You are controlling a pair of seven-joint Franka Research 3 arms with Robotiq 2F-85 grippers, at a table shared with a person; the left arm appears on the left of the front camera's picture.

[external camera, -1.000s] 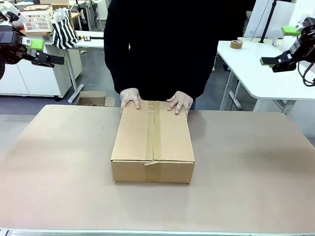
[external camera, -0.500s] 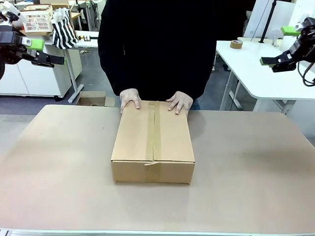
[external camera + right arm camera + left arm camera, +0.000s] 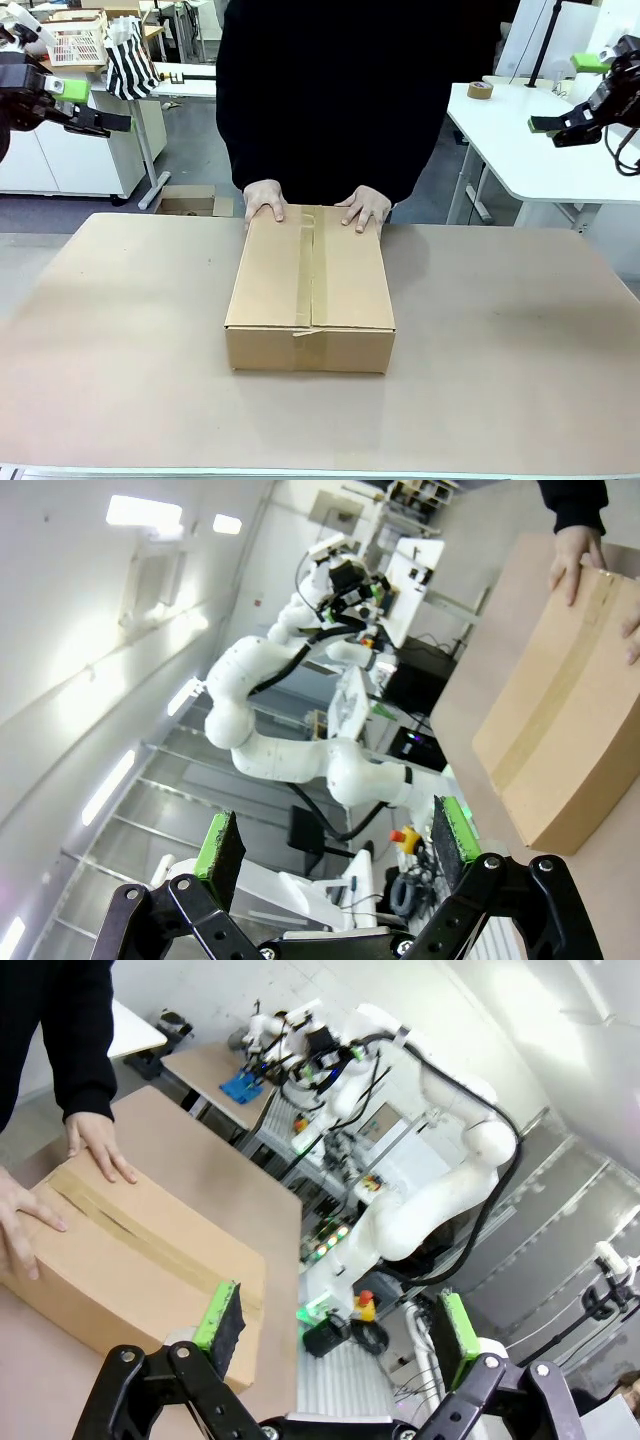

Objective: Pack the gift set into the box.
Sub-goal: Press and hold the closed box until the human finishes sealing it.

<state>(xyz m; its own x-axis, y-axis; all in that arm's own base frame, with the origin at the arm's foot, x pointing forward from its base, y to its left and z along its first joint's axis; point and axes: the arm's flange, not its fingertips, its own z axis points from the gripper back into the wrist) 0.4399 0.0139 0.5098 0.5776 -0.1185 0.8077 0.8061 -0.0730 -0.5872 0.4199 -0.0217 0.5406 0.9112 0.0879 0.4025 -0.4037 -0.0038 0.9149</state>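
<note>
The box (image 3: pixel 312 290) lies in the middle of the table with its top flaps folded down and a tape strip along the seam. A person stands behind it with both hands (image 3: pixel 265 200) resting on its far edge. The gift set is out of view. My left gripper (image 3: pixel 92 105) hangs open high at the left, far from the box. My right gripper (image 3: pixel 568 93) hangs open high at the right. The left wrist view shows the box (image 3: pixel 130 1250) beyond the open left gripper (image 3: pixel 338 1320). In the right wrist view the box (image 3: pixel 560 710) lies beyond the open right gripper (image 3: pixel 336 838).
The brown table (image 3: pixel 500 350) has free room on both sides of the box. A white side table (image 3: pixel 520 140) with a tape roll (image 3: pixel 480 90) stands at the back right. A small carton (image 3: pixel 190 203) sits on the floor at the back left.
The person's upper body has swayed slightly. The hands, the box and both grippers have stayed where they were.
</note>
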